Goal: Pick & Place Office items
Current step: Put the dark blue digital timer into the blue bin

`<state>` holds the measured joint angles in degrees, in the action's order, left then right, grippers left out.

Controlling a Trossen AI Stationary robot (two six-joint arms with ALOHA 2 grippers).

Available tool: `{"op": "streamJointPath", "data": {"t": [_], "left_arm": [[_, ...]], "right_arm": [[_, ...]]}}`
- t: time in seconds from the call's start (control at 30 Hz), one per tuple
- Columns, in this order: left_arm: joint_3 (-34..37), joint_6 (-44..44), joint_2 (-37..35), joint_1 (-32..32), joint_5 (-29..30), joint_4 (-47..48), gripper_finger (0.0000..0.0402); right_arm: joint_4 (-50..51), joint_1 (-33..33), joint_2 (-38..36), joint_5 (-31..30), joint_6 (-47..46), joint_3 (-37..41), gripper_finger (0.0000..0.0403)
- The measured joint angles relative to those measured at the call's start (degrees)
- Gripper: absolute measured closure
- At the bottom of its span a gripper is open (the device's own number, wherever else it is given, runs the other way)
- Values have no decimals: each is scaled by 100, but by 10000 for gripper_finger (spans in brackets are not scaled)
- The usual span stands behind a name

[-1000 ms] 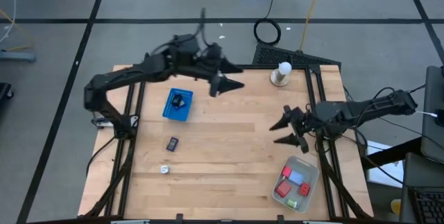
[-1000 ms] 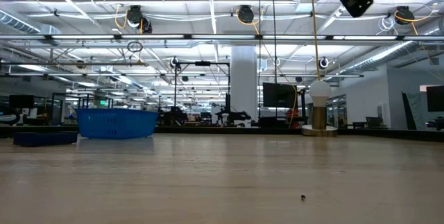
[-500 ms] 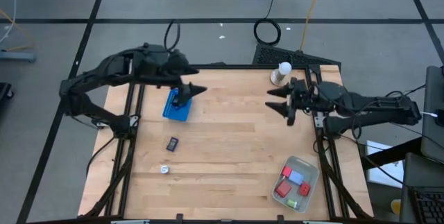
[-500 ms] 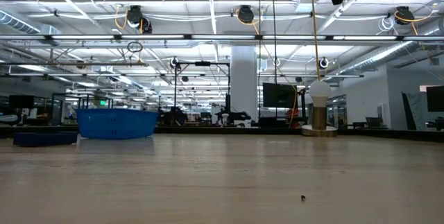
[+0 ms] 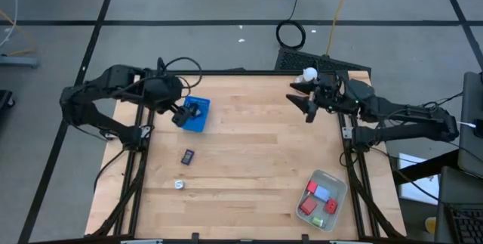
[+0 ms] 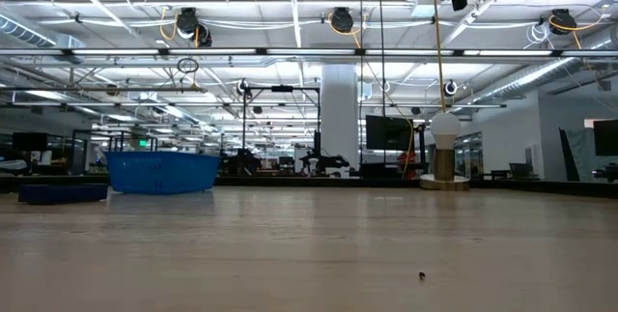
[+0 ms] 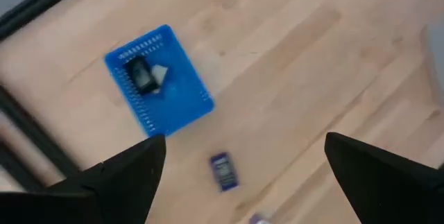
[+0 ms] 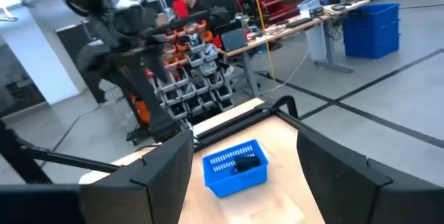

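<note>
A blue basket (image 5: 196, 114) stands at the table's far left with a black clip (image 7: 141, 77) and a white piece in it. My left gripper (image 5: 179, 116) hangs open above the basket's left edge, pointing steeply down, with nothing between its fingers (image 7: 244, 141). A small dark blue item (image 5: 187, 155) and a silvery item (image 5: 179, 185) lie on the wood nearer the front. My right gripper (image 5: 300, 106) is open and empty at the far right, held level and high, pointing toward the table's left (image 8: 243, 137).
A translucent tray (image 5: 339, 186) at the near right holds red, blue and green pieces. A white knob-topped stand (image 5: 308, 78) sits at the far right edge, just behind my right gripper. Bare wood lies between the two arms. A person stands in the room behind.
My left gripper has swung from the table's far middle toward the left edge and tipped from nearly level to pointing steeply down over the blue basket. My right gripper has gone toward the far edge and risen, turning toward the table's left. Both have stayed open.
</note>
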<state>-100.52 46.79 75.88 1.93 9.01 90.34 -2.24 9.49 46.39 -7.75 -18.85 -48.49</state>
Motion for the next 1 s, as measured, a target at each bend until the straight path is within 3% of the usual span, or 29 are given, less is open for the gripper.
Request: {"op": "streamJointPath", "data": {"t": [0.3,0.6,1.0], "left_arm": [[21,1364,5,-439,-389,-35,5],[178,1764,400,-780,-453,-45,5],[2005,2082,528,-855,-1079,-15,5]], "right_arm": [[35,145,101,25,0,0,151],[129,143,134,30,-38,0,151],[259,141,132,351,-214,0,151]]}}
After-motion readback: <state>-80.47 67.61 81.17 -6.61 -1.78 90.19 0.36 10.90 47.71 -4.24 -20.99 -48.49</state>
